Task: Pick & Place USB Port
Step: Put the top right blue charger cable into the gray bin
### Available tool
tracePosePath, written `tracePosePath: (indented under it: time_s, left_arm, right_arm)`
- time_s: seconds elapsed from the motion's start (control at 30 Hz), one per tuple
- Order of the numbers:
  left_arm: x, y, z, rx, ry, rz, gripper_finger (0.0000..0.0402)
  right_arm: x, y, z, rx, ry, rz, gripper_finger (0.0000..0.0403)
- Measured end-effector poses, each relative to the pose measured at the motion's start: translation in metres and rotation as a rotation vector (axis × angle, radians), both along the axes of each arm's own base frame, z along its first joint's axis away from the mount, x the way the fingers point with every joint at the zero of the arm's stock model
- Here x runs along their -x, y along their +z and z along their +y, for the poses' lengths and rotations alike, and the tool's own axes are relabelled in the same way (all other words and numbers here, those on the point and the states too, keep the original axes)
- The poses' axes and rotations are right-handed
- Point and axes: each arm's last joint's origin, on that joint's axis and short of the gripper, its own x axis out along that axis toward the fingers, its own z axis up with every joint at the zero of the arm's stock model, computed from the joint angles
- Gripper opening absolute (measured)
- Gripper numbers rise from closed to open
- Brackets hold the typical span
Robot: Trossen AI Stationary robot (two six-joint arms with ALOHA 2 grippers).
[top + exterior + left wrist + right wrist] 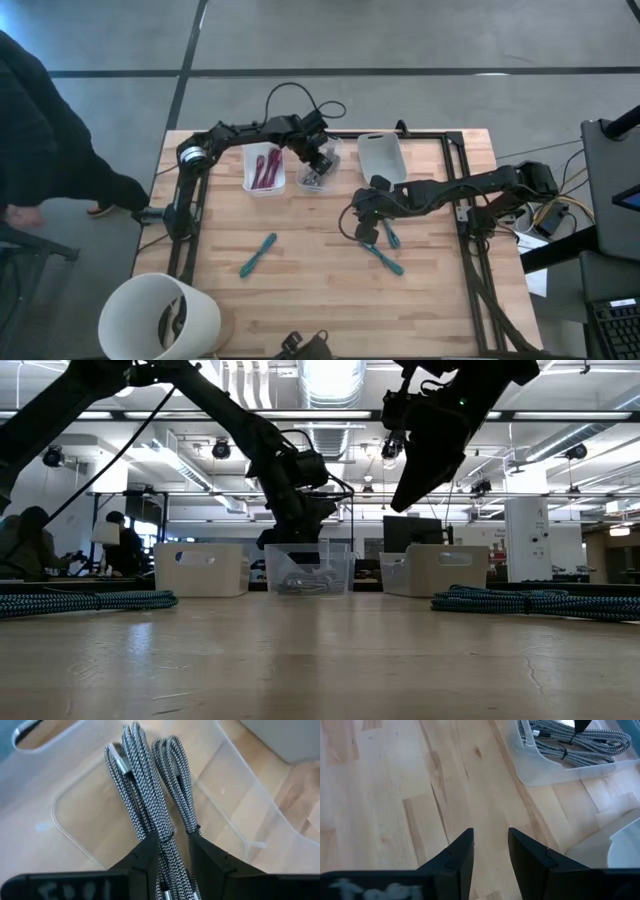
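Note:
My left gripper [174, 840] is over a clear bin [305, 186] at the table's far side, part open above a black-and-white braided cable bundle [150, 780]. A second braided bundle [177, 775] lies beside it in the same bin. My right gripper [365, 228] hangs open over bare wood [491, 835] near the table's middle and touches nothing. Two teal cables [385, 250] lie just near of it, and a third teal cable [258, 255] lies toward the left. My left gripper is above the braided bundle at its near end [167, 851], with nothing held between its two fingers. The fingers [145, 855] slant down from above toward the bundle. The bundle lies in the clear bin and stretches away from the fingertips.
A bin with purple cables [265, 168] stands left of the clear bin, and a white bin [380, 155] stands right of it. A white bucket [160, 315] sits at the near left corner. A person [40, 130] stands beyond the table's left edge.

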Motion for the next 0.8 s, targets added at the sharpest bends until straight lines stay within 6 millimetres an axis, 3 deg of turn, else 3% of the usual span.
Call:
tracePosePath:
  time_s: [0.13, 0.37, 0.6, 0.8]
  left_arm:
    - [0.000, 0.011, 0.000, -0.023, -0.011, -0.025, 0.0099]
    - [0.007, 0.053, -0.013, -0.134, -0.084, -0.092, 0.0083]
    - [0.010, 0.089, -0.055, -0.304, -0.194, -0.157, 0.0074]
    - [0.015, 0.096, -0.101, -0.432, -0.328, -0.313, 0.0073]
  right_arm:
    - [0.002, 0.002, 0.002, -0.030, 0.009, -0.006, 0.0111]
    - [0.016, 0.015, 0.006, -0.044, 0.017, -0.048, 0.0116]
    - [0.052, 0.003, 0.004, -0.109, -0.078, -0.074, 0.0115]
    - [0.084, -0.027, 0.002, -0.177, -0.193, -0.037, 0.0107]
